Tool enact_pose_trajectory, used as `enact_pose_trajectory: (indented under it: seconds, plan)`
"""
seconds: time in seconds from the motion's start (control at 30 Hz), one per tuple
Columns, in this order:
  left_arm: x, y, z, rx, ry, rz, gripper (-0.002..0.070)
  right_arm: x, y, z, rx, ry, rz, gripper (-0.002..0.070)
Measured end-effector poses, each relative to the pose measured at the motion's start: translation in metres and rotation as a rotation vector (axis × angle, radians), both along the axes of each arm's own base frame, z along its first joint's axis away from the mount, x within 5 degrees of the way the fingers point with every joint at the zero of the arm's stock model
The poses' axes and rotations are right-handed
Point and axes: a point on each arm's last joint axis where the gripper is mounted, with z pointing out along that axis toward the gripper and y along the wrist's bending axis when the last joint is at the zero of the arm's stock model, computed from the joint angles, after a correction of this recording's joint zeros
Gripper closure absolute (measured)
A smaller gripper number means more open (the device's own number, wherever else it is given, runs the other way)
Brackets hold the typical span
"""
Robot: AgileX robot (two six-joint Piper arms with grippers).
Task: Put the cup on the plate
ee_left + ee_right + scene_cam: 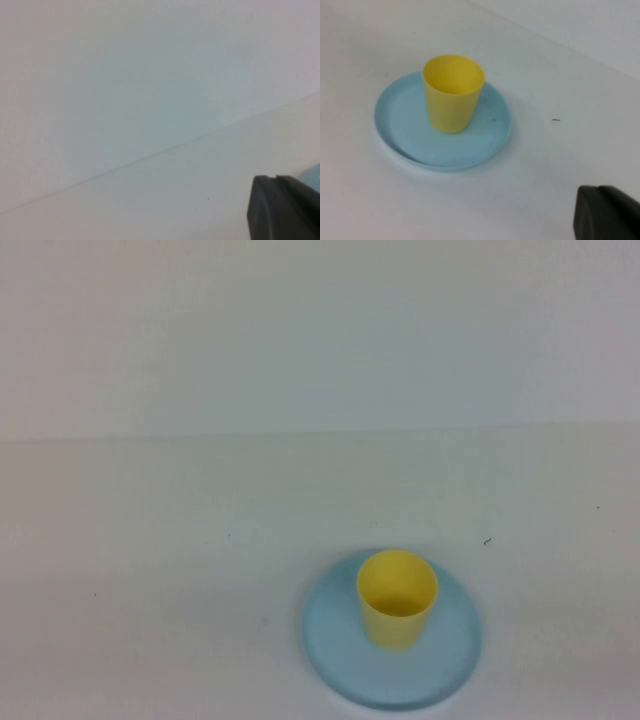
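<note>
The small yellow cup (pixel 397 598) stands upright on the round light blue plate (pixel 335 645) at the near right of the white table. The right wrist view shows the same: the cup (pixel 452 95) rests near the middle of the plate (pixel 400 120). My right gripper (pixel 599 190) shows as dark fingers pressed together, empty, well back from the plate. My left gripper (pixel 276 179) also shows as dark fingers pressed together, empty, over bare table, with a sliver of the plate (pixel 314 175) just beyond it. Neither gripper appears in the high view.
The white table (pixel 200 570) meets a white back wall (pixel 300 330) along a faint line. A small dark speck (pixel 487 541) lies on the table behind and to the right of the plate.
</note>
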Motion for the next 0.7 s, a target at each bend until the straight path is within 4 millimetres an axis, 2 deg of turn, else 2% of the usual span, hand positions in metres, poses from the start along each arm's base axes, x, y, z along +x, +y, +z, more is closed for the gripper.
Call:
enact_pose_trajectory:
  seconds: [0.7]
  plan:
    - [0.0, 0.0, -0.0009, 0.002, 0.007, 0.0, 0.0674, 0.0008, -0.0034, -0.0017, -0.026, 0.01, -0.032, 0.0675]
